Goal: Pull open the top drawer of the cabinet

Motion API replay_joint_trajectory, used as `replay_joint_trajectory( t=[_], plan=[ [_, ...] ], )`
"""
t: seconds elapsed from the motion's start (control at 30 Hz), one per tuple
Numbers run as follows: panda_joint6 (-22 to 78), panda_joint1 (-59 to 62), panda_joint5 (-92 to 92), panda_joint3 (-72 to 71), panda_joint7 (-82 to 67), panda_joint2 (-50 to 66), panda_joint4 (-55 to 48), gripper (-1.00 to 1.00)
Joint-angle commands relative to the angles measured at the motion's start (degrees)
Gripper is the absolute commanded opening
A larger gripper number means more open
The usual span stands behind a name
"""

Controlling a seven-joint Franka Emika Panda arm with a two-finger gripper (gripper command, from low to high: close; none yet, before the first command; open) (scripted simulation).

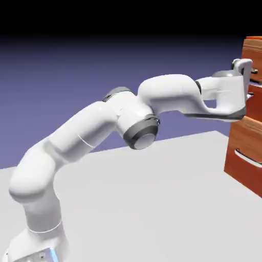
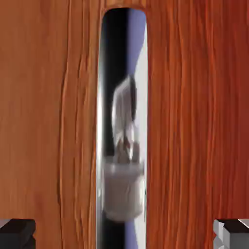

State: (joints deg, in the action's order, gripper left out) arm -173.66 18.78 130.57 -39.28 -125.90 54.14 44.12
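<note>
At three o'clock in the exterior view, my claw (image 1: pixel 253 77) sits at the top drawer (image 1: pixel 253 51), fingers (image 2: pixel 17 232) spread wide astride its handle (image 2: pixel 121 126), nothing gripped; pulling remains.

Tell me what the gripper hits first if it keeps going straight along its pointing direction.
Most likely the silver bar handle of the top drawer: it lies centred between the fingertips of the gripper, with wood either side. Remaining depth is unclear.
</note>
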Motion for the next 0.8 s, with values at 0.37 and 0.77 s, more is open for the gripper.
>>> replay_joint_trajectory(
  t=[0.37, 0.77],
  plan=[
    [0.99, 3.54, 0.19, -5.71, -4.17, 1.82, 0.34, -1.0],
    [8.2, 16.63, 18.89, -13.42, 18.48, -11.82, 24.91, -1.0]
  ],
)
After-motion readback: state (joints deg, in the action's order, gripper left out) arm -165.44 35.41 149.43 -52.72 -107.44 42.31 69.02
